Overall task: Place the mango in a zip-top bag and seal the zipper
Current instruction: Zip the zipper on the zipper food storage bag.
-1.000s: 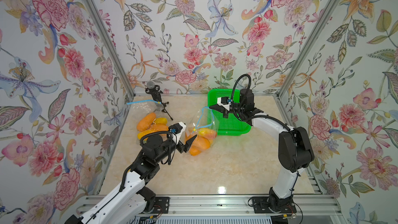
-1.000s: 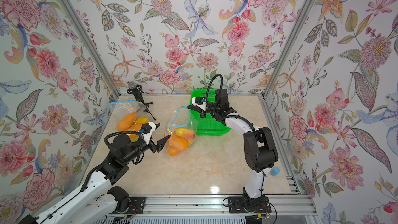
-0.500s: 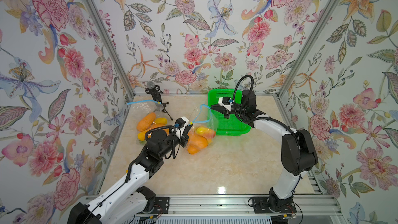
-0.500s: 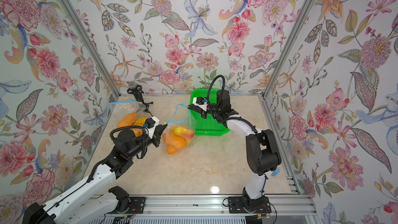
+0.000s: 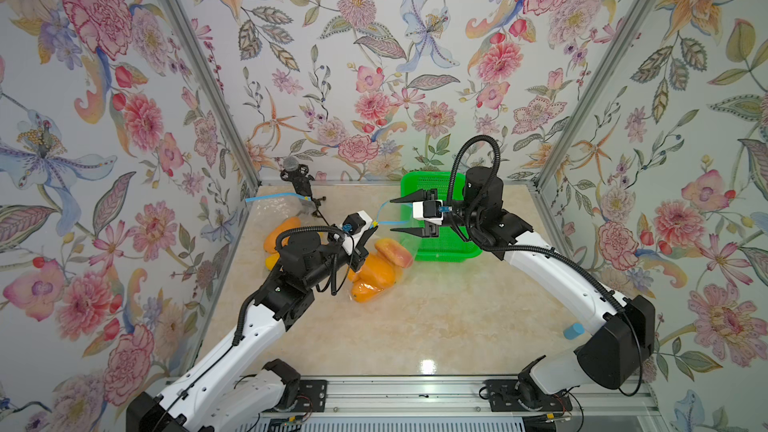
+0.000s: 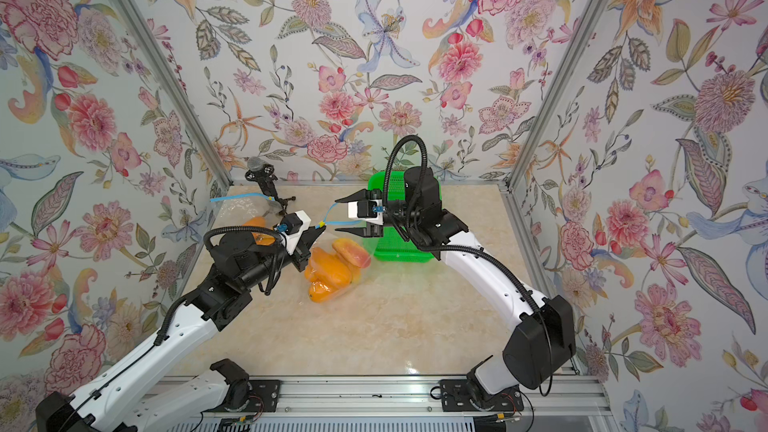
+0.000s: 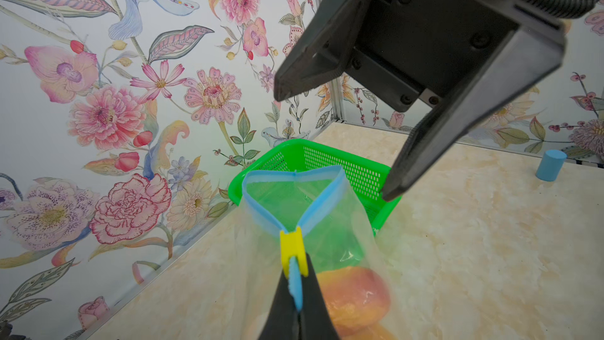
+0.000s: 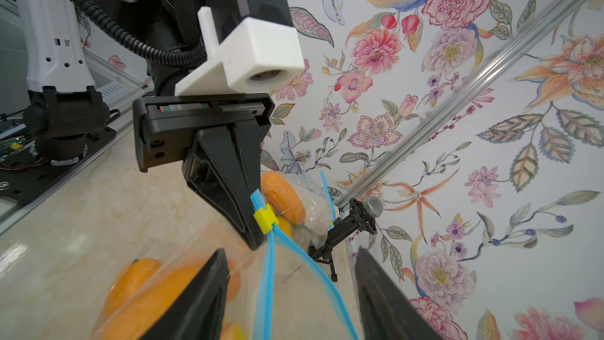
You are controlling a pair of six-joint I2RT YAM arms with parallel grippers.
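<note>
Concealment: in both top views the left arm covers the left part of the zip-top bag. The number of mangoes inside is hard to count through the film. The left wrist view cuts one mango off at its lower edge.

Grip: the left tool is pressed together, pinching the blue zipper strip just behind the yellow slider. The right tool stands spread, with the parted strip running between its fingers.

Position: the bag with its mangoes rests at frame centre, just left of the green basket. A second filled bag and a microphone stand sit to the upper left.

Surroundings: the tabletop is cream marble, enclosed by floral walls.
</note>
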